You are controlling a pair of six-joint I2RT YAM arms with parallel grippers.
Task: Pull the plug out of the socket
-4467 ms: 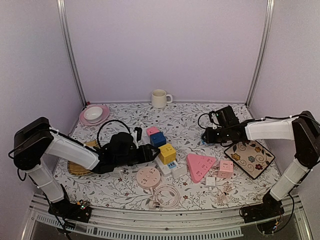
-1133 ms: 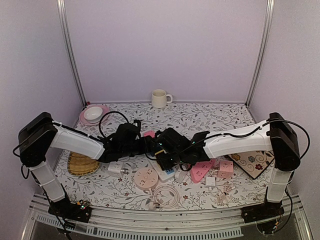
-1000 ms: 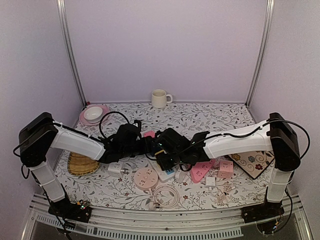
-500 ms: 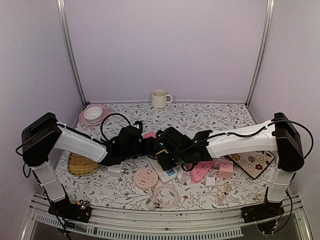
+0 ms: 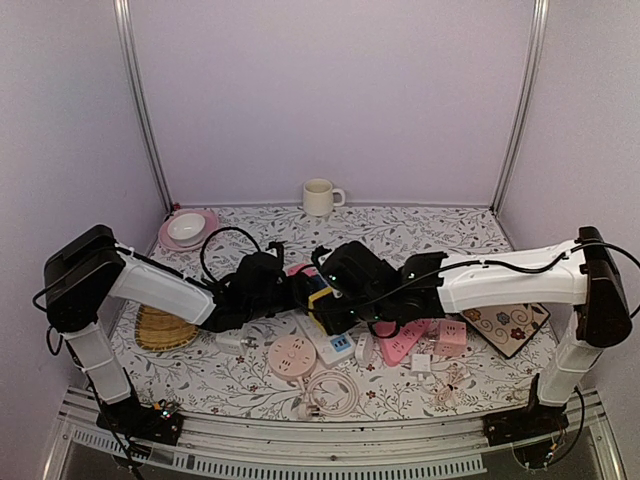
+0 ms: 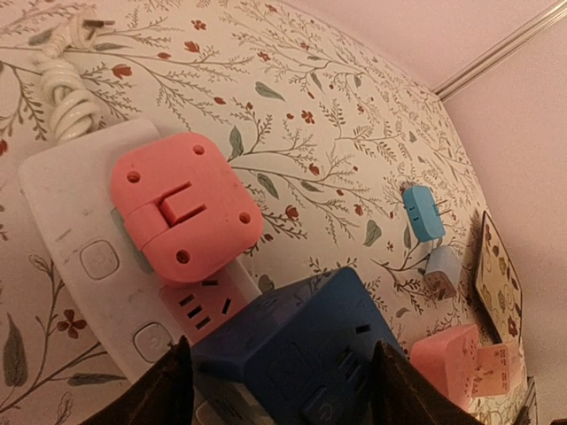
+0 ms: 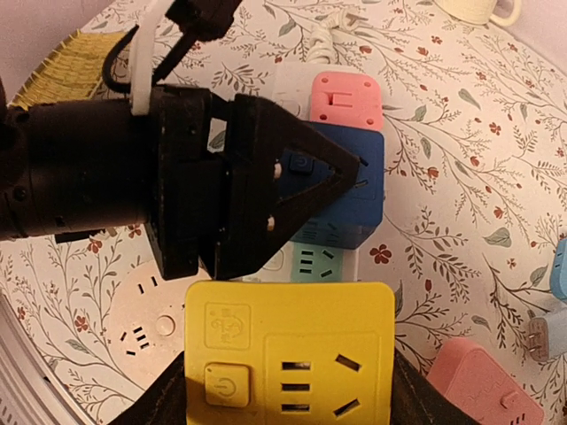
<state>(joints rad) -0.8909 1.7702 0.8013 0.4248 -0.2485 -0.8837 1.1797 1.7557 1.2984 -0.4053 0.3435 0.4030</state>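
**Top view.** Both arms meet over the white power strip [image 5: 327, 341] in the middle of the desk [image 5: 420, 235]. The left gripper [image 5: 300, 293] and the right gripper [image 5: 322, 303] sit nose to nose, almost touching. Their black housings hide most of what they hold. The crowding is the first hazard: a sideways drift by either arm would likely knock 1 gripper into the other.

**Left wrist view.** The left gripper's 2 fingers press on opposite sides of the blue cube [image 6: 292, 341]. That cube sits on the strip just beside the pink cube [image 6: 184, 205], which is also plugged in. This looks like a bracing hold. If it slips, or the blue cube works out of its own socket, nothing pins the strip down and it would probably rise with the pull.

**Right wrist view.** The right gripper pinches the yellow cube [image 7: 292, 354] — the plug to remove, I judge — with 1 finger on each side. It sits just beside the blue cube and close to the left gripper. Whether its pins are seated in the strip cannot be told. A tilted pull could jam the pins, the smooth sides could slide out of the pinch, and a sudden release could throw the cube against the left gripper.
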